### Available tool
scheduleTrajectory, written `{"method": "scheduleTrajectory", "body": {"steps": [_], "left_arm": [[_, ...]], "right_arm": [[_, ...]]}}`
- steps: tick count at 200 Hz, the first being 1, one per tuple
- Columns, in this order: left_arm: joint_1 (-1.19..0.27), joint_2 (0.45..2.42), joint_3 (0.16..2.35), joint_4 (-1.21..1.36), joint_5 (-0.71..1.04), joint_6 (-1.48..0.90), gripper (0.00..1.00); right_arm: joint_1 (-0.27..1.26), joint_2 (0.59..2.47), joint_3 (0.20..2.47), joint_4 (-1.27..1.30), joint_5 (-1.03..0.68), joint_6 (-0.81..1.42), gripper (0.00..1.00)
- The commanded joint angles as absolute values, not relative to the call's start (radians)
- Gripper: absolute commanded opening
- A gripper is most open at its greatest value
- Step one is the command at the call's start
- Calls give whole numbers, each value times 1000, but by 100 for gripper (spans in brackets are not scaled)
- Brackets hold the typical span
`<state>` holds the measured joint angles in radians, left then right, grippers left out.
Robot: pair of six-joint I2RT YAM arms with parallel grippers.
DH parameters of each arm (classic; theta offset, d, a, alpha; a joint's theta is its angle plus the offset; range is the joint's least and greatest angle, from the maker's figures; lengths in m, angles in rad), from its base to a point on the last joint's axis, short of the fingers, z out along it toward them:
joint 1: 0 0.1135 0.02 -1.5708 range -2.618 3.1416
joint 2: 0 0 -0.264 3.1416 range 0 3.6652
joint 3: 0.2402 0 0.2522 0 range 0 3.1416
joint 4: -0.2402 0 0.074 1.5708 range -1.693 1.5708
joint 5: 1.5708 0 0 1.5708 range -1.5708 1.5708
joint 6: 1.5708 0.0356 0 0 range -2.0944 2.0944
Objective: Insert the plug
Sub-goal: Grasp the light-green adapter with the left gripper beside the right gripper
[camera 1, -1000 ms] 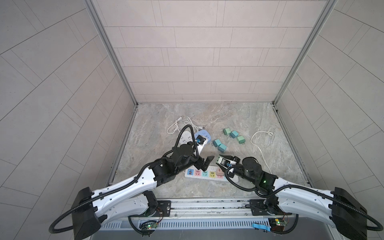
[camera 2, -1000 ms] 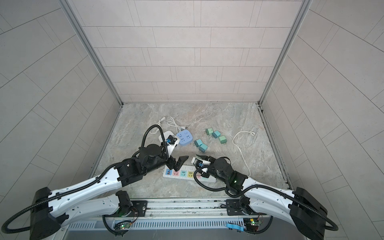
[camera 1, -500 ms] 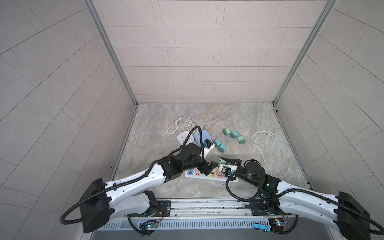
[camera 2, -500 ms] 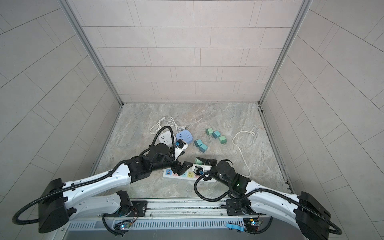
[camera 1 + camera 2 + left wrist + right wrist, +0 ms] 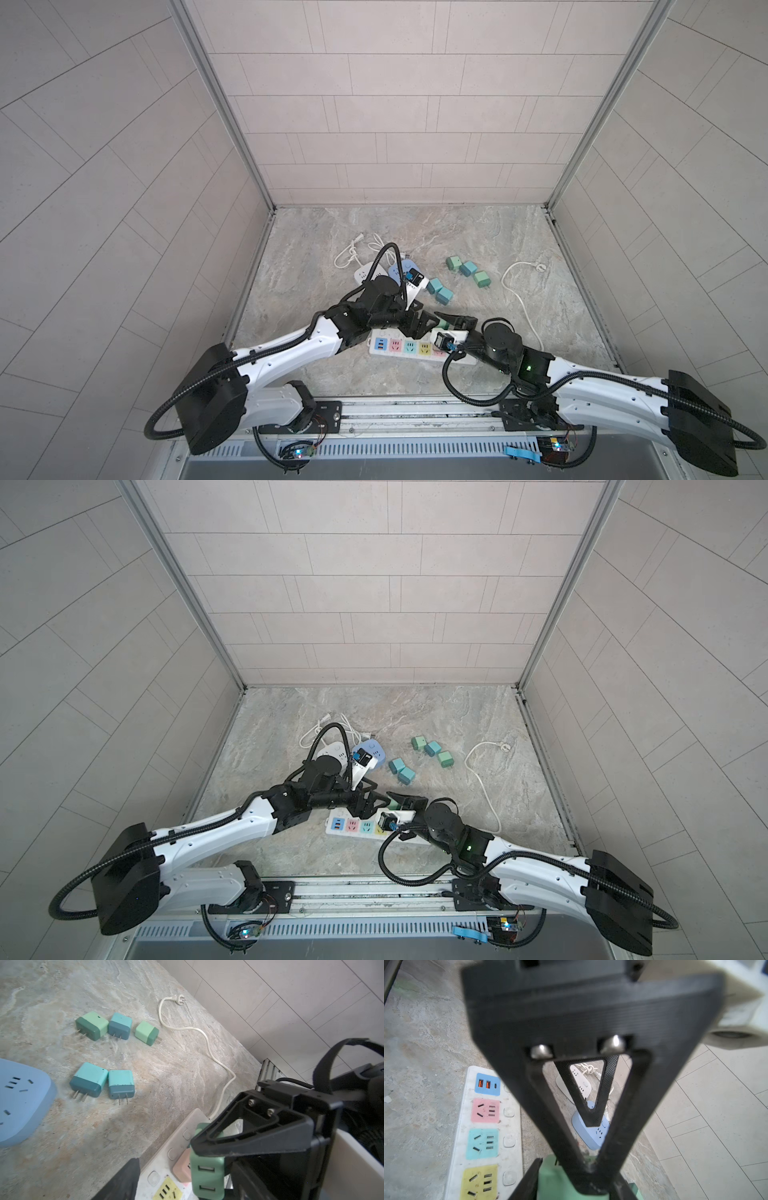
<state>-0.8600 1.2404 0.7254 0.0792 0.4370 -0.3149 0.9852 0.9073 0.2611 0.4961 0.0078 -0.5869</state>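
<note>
Behind the power strip [image 5: 409, 347] lie spare plugs [image 5: 120, 1084] and a cord [image 5: 182, 1028].

We find the power strip [image 5: 400, 345] at the front, 5 loose adapters [image 5: 444, 295] behind it, and its cord [image 5: 187, 1028] lying to the right.

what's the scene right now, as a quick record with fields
held: mint-green plastic plug adapter, in right tool
left tool: open, close beside the adapter
target: white power strip with coloured sockets
adapter position: in the air above back edge of strip; not in a socket
spares: five green and teal adapters loose on stone tabletop
</note>
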Motion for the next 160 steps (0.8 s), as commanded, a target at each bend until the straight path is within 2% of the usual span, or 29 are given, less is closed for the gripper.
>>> {"method": "scheduleTrajectory", "body": {"steps": [1, 47, 70, 92, 129, 160], "left_arm": [[-864, 1244, 741, 112, 497, -315, 74], [-862, 1272, 756, 107, 527, -323, 72], [-864, 1281, 761, 99, 529, -318, 61], [-864, 1288, 765, 92, 539, -313, 44], [-863, 1310, 777, 92, 567, -319, 31], [-863, 1320, 785, 90, 597, -321, 30]], "right_arm": [[991, 914, 304, 572, 34, -579, 0], [991, 945, 333, 586, 16, -566, 0], [993, 966, 352, 580, 11, -568, 0], [1001, 976, 351, 596, 5, -568, 0], [1012, 988, 345, 619, -3, -577, 0], [1012, 992, 349, 617, -6, -592, 0]]}}
